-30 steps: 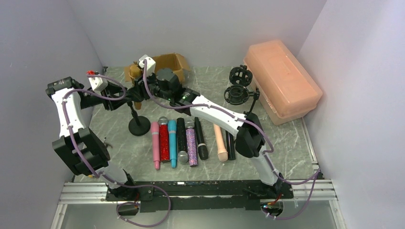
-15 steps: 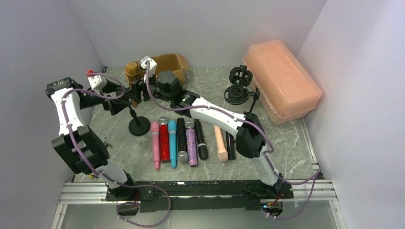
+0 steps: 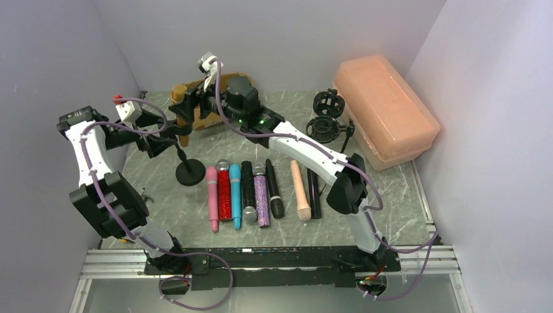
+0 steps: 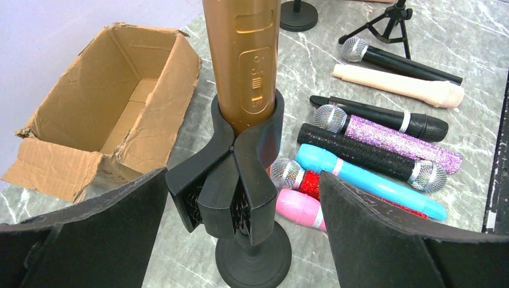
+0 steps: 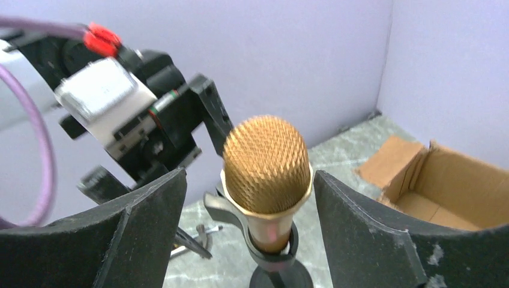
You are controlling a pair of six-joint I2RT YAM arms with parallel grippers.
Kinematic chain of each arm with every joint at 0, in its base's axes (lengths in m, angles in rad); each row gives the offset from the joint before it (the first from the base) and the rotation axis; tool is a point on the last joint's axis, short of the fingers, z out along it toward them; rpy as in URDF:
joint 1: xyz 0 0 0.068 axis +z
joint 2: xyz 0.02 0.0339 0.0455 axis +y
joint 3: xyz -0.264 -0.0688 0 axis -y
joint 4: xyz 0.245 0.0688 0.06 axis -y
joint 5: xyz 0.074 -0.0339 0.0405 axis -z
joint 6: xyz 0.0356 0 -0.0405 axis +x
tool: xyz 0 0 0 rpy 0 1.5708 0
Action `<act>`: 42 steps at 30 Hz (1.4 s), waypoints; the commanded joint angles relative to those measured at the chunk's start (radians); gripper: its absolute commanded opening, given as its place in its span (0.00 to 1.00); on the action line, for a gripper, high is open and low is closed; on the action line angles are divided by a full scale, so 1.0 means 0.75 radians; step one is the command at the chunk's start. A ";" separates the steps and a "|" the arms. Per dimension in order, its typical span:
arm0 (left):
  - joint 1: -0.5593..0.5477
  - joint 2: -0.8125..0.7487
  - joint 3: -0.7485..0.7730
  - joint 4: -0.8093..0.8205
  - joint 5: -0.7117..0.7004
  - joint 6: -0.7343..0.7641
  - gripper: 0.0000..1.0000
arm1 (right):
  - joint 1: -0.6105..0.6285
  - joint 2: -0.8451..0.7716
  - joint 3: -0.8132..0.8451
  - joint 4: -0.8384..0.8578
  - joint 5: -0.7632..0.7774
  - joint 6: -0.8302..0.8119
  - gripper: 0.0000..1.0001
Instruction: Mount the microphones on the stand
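Note:
A gold microphone (image 4: 243,54) stands upright in the black clip (image 4: 237,174) of the stand (image 3: 190,173). My left gripper (image 4: 243,180) is open, one finger on either side of the clip and touching nothing. My right gripper (image 5: 249,174) is open too, with the mesh head (image 5: 267,162) between its spread fingers and free of both. The other microphones lie in a row on the table: pink (image 3: 212,195), red glitter (image 3: 224,189), blue (image 3: 235,192), black glitter (image 3: 248,186), purple glitter (image 3: 261,199), black (image 3: 274,189), peach (image 3: 300,189) and a thin black one (image 3: 314,192).
An open cardboard box (image 4: 108,114) sits behind the stand at the back left. Two black shock-mount stands (image 3: 326,101) are at the back right beside a peach plastic bin (image 3: 385,107). Purple walls close in the left, back and right.
Both grippers have opened. The right one let go of the gold microphone and rose above it. The left one released the clip and drew back slightly to the left.

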 commanded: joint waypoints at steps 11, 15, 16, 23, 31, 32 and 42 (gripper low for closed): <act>0.018 -0.073 0.054 -0.027 0.032 0.032 0.99 | -0.022 0.082 0.282 -0.052 -0.074 0.027 0.67; 0.025 -0.090 0.071 -0.027 0.034 0.035 0.99 | -0.022 0.064 0.241 -0.052 -0.042 0.013 0.70; 0.025 -0.093 0.072 -0.027 0.033 0.036 0.99 | -0.022 0.062 0.233 -0.052 -0.037 0.009 0.71; 0.025 -0.100 0.075 -0.027 0.023 0.045 0.99 | -0.022 0.036 0.189 -0.071 0.028 -0.018 0.80; 0.026 -0.094 0.062 -0.027 0.005 0.059 0.99 | -0.022 0.035 0.187 -0.054 0.010 -0.008 0.80; 0.026 -0.094 0.062 -0.027 0.002 0.063 0.99 | -0.022 0.061 0.217 -0.070 -0.001 0.000 0.78; 0.027 -0.068 0.064 -0.027 -0.015 0.134 0.99 | -0.029 0.130 0.287 -0.032 -0.083 0.084 0.56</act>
